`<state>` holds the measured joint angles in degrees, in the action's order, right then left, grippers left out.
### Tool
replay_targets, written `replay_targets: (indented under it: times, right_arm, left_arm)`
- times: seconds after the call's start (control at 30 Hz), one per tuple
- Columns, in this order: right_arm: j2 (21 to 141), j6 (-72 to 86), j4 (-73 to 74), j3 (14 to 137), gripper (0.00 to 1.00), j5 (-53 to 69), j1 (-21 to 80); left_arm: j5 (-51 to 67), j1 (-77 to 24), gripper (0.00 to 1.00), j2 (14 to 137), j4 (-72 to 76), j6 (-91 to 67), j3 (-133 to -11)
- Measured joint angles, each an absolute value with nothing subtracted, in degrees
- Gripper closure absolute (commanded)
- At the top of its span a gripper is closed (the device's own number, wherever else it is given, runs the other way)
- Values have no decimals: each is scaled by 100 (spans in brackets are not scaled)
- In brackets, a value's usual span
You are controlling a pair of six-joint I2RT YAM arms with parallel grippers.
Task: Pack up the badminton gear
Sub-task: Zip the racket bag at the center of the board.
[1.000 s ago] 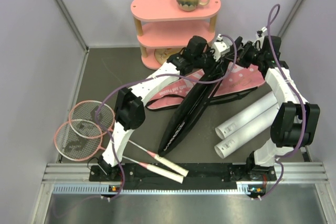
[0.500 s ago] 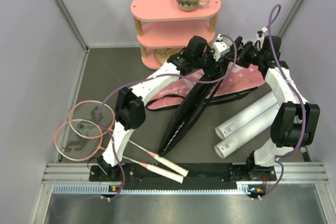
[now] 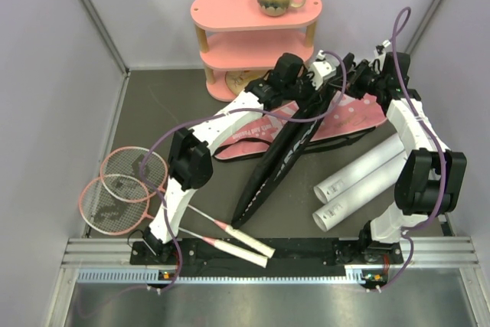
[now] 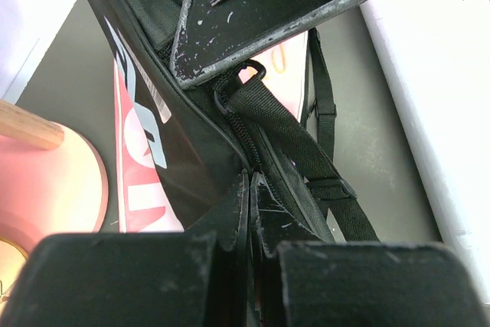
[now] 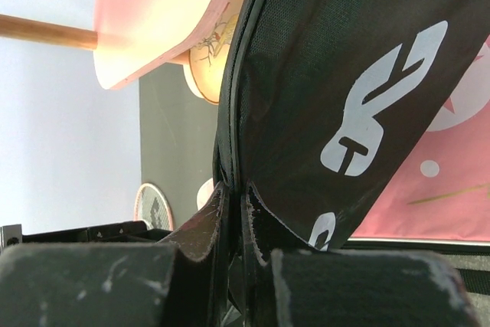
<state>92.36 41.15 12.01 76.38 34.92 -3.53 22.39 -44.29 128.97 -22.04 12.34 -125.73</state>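
Shelf seemingly close behind; left hand, right hand pinch black bag over pink bag.

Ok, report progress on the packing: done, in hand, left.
Done: nothing looks packed yet. In hand: the left gripper and right gripper both pinch the far edge of the black bag, holding that end up over the pink bag. Left: two pink rackets lie loose at the left and two white tubes at the right. No shuttlecocks show, and what the black bag holds cannot be seen.
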Motion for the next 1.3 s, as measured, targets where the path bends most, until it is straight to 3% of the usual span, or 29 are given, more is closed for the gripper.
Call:
replay_targets:
  times: [0.17,0.37,0.53,0.67,0.83,1.0,1.17,1.2,1.23,1.3]
  right_arm:
    - [9236,4115,1232,7609,100,3382,-353]
    - [9225,4115,1450,7609,100,3548,-266]
    - [9225,4112,1365,7609,100,3358,-296]
    - [9225,4110,1267,7609,100,3315,-325]
    - [9225,4069,1227,7612,100,3437,-329]
    - [9225,3992,1199,7612,100,3658,-351]
    - [9225,3909,1199,7612,100,3863,-353]
    - [9225,3898,1199,7612,100,3896,-355]
    - [9225,3896,1201,7612,100,3922,-355]
    - [9225,3879,1201,7614,100,3968,-355]
  left_arm:
    - [2198,-4434,100,12807,-2128,1009,-12407]
    - [2333,-4370,100,12112,-1640,502,-11288]
    - [3164,-4364,100,11441,-1719,-167,-10366]
    - [3625,-4324,71,11314,-1599,-799,-10256]
    - [3673,-4053,61,11323,-1461,-1339,-10263]
    - [3347,-3903,32,11432,-1323,-1487,-10265]
    - [3037,-3905,33,11671,-1428,-1481,-10464]
    - [3028,-3905,38,11780,-1470,-1466,-10600]
    - [3044,-3905,55,11928,-1568,-1446,-10836]
    - [3063,-3905,71,12221,-1643,-1393,-11201]
